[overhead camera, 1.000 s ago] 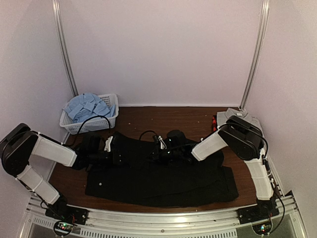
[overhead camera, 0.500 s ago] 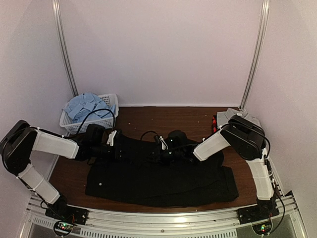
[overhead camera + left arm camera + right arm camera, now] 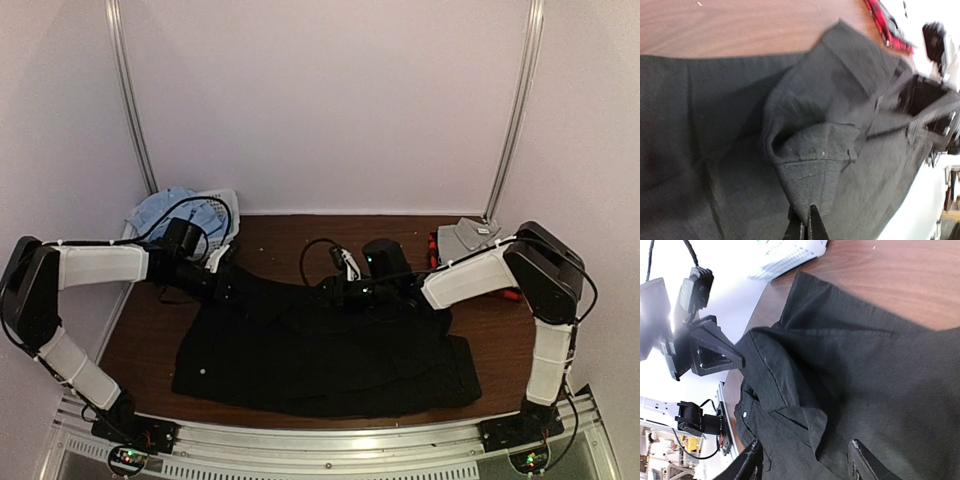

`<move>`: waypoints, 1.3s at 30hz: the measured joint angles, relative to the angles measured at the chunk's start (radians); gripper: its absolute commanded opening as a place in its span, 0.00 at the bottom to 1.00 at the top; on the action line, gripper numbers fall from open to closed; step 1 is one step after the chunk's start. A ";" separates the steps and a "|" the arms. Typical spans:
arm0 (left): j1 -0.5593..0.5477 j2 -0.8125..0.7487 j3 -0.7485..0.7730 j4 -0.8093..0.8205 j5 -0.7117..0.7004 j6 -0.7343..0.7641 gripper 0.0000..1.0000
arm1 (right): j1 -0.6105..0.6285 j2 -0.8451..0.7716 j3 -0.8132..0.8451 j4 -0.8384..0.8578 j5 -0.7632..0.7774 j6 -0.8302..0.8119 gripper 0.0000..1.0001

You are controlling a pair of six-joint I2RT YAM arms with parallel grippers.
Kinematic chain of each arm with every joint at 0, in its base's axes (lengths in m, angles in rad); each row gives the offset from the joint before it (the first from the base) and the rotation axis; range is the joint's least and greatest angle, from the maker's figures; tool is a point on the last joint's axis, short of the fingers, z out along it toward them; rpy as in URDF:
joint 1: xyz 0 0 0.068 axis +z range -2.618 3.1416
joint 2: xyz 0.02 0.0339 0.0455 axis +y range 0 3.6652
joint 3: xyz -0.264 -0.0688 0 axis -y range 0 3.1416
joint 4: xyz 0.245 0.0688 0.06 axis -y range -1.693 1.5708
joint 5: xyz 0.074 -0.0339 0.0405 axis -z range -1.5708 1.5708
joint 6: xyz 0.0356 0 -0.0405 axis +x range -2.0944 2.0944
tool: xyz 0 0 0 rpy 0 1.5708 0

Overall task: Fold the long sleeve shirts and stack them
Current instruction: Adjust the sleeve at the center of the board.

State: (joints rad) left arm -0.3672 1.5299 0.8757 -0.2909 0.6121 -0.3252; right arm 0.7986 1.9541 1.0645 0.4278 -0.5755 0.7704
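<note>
The black shirt (image 3: 320, 360) is half folded, pinched by the left pincer (image 3: 803, 226); the right pincer (image 3: 806, 460) is spread apart; the blue shirt (image 3: 170, 212) is not yet folded

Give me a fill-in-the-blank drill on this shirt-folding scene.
The left claw pinches the black shirt; the right claw stands ___.
The light blue shirt lies ___ the white basket.
The grey shirt sits at the table's far ___ corner.
Missing: open; in; right.

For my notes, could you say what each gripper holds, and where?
Left gripper pinches the black shirt by a raised fold; right gripper, open, holds nothing.
</note>
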 measured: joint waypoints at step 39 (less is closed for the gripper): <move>0.130 0.204 0.113 -0.102 0.015 0.088 0.29 | -0.071 -0.066 -0.090 -0.118 0.135 -0.138 0.57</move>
State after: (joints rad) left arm -0.2371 1.7336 0.9882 -0.3931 0.6273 -0.2375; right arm 0.7277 1.8881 0.9749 0.3099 -0.4400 0.6319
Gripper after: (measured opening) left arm 0.253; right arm 0.573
